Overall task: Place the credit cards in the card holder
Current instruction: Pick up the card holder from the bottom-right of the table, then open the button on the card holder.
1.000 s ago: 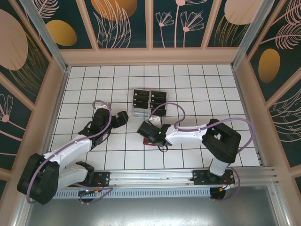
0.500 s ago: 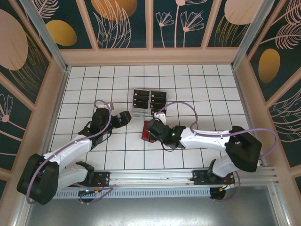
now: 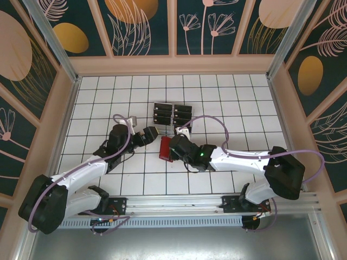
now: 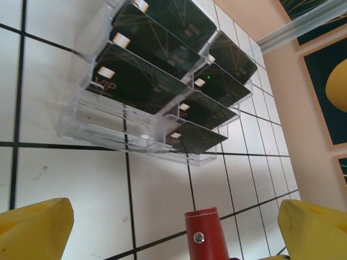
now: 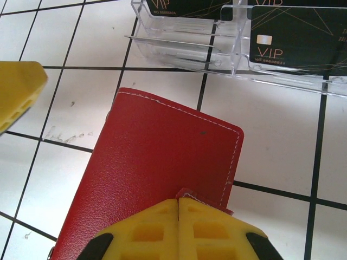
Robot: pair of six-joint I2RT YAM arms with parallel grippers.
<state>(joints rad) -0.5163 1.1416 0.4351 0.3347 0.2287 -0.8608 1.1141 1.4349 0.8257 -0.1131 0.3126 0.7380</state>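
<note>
holding the wallet (image 5: 162,173) by its near edge: right gripper (image 5: 179,205) pinched together on the red leather, wallet folded shut and seemingly raised on edge just in front of the rack (image 4: 92,127). left gripper (image 3: 149,134) spread wide, nothing in it, snap tab (image 4: 201,238) between its fingers — likely staged to catch the tab and open the fold. cards (image 4: 138,81) sit in the rack slots — loading not yet begun, by my read.

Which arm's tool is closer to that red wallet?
Right. The right tool is shut on the edge of the red wallet, touching it. The left tool is open, just left of the wallet in the overhead view, not touching.
</note>
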